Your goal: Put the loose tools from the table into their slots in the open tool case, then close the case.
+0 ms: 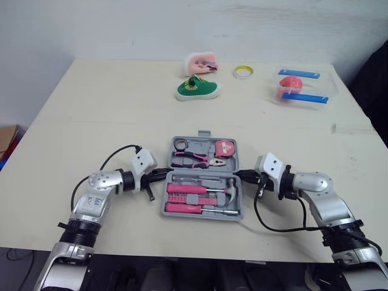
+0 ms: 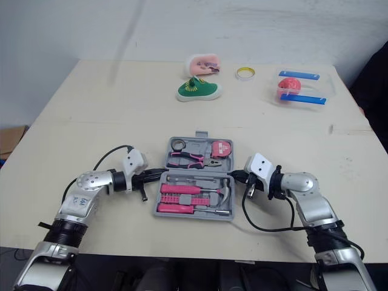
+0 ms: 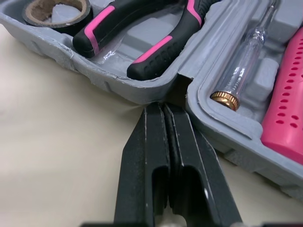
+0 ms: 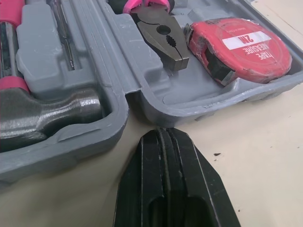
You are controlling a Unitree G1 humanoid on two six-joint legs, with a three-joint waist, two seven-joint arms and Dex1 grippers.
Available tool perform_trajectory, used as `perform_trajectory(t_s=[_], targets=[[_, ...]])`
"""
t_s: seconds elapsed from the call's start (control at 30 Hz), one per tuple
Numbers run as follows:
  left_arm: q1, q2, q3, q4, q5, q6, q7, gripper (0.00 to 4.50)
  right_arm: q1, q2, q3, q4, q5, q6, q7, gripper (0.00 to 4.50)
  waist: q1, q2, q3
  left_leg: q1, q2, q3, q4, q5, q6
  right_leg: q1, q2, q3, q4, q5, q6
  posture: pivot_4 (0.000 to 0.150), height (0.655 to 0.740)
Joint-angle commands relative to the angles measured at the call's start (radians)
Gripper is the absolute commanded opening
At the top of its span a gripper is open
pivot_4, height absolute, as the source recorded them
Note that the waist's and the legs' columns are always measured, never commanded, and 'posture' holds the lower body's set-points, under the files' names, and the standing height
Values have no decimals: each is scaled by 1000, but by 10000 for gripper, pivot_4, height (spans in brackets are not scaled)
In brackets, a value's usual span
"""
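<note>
Tool case [image 1: 203, 214]: laid open near the front edge of the worktop [image 1: 91, 121].
Left gripper [image 3: 161, 106]: closed tight, set against the case's left side.
Right gripper [image 4: 163, 132]: closed tight, held just beside its right side.

The red tape measure [image 4: 239, 47], lying in the tool case [image 1: 202, 133] near the middle of the frame, carried a white label [image 4: 247, 41] reading "2M" and, smaller, "TAPE MEASURE".
</note>
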Motion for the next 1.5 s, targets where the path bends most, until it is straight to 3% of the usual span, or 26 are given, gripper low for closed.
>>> perform_trajectory(t_s=[0.03,0.2,0.3,0.33,0.37,0.43,0.47,0.57,0.6,0.77,0.9,1.1,1.5], targets=[[-11,-11,-2,33,22,-9,18,0,-3,8,19,13,-23,1,-5,346,-1,0,0,0,0,0,0,0,0,0,0,0,0,0,0,1500,7400],[11,35,40,34,0,17,-2,0,33,-44,-32,-37,2,83,-4,346,0,0,0,0,0,0,0,0,0,0,0,0,0,0,0,1500,7400],[40,74,97,-8,-39,22,-9,7366,66,-96,-98,-95,32,155,-21,0,0,0,0,0,0,0,-1,0,0,0,0,0,0,0,0,1500,7400],[49,88,112,-20,-44,14,-12,12555,78,-116,-115,-112,43,172,-17,6706,0,0,0,-1,0,0,-1,0,0,-1,0,0,-1,0,0,1500,7400],[59,105,128,-35,-54,18,-20,16602,94,-140,-130,-133,58,191,-4,9801,0,0,0,-1,0,0,-1,0,0,-1,0,0,-1,0,0,1500,7400],[75,135,150,-65,-70,17,-43,26300,116,-167,-176,-169,93,229,-4,20216,2,0,0,-2,0,0,-1,0,0,-1,-1,0,-2,0,0,1500,7400],[80,153,168,-99,-98,48,-59,29240,126,-182,-214,-211,151,308,5,23339,3,0,0,-2,0,0,-1,0,0,-1,-1,0,-2,0,0,1500,7400],[66,192,195,-196,-130,213,-17,43111,116,-212,-273,-320,211,575,-73,39183,1,0,3,-3,0,0,-1,-2,3,-2,-1,0,-2,0,0,1500,7400],[51,200,196,-225,-136,305,16,45000,90,-213,-283,-359,240,709,-113,44369,1,0,3,-3,0,0,-2,-2,3,-2,-1,0,-1,0,0,1500,7400],[-88,181,172,-353,-200,731,145,45000,-103,-172,-315,-474,394,1252,-233,44796,-2,1,3,-5,0,-1,-3,-2,3,-6,-1,0,0,0,0,1500,7400],[-216,94,135,-349,-177,934,285,45000,-292,-34,-340,-455,360,1536,-398,44796,1,1,3,-16,-1,-1,0,2,-3,-17,0,1,9,0,0,1500,7400],[-306,28,42,-287,-121,977,363,45000,-377,61,-290,-393,376,1563,-581,44796,2,1,3,-33,-2,0,4,5,-3,-36,0,3,14,0,0,1500,7400],[-355,-29,35,-200,-104,988,421,45000,-441,125,-234,-306,488,1563,-796,44796,0,1,3,-34,-2,0,5,7,-3,-37,0,3,17,0,0,1500,7400]])
